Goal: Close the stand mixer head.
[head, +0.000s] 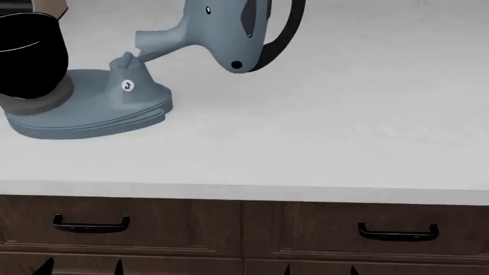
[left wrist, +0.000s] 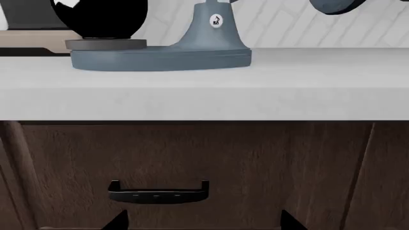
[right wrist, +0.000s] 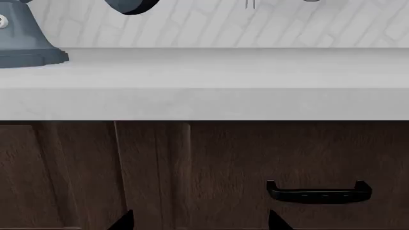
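Note:
The stand mixer head (head: 221, 28) is blue-grey with a curved black handle. It is tilted up and back on its neck, above the flat base (head: 84, 114). Its beater is out of view. The black bowl (head: 27, 54) sits on the base at the far left. Only the head's lower tip shows in the left wrist view (left wrist: 335, 5) and in the right wrist view (right wrist: 131, 5). My left gripper (head: 82, 267) (left wrist: 204, 223) and right gripper (head: 319, 270) (right wrist: 199, 223) are both open and empty. They are low in front of the drawers, below the counter and far from the mixer.
The white counter (head: 321, 132) has a front edge overhanging dark wood drawers. The drawers carry black handles (head: 90, 224) (head: 397, 232), which also show in the wrist views (left wrist: 158, 194) (right wrist: 318, 191). A white tiled wall (right wrist: 255, 24) is behind.

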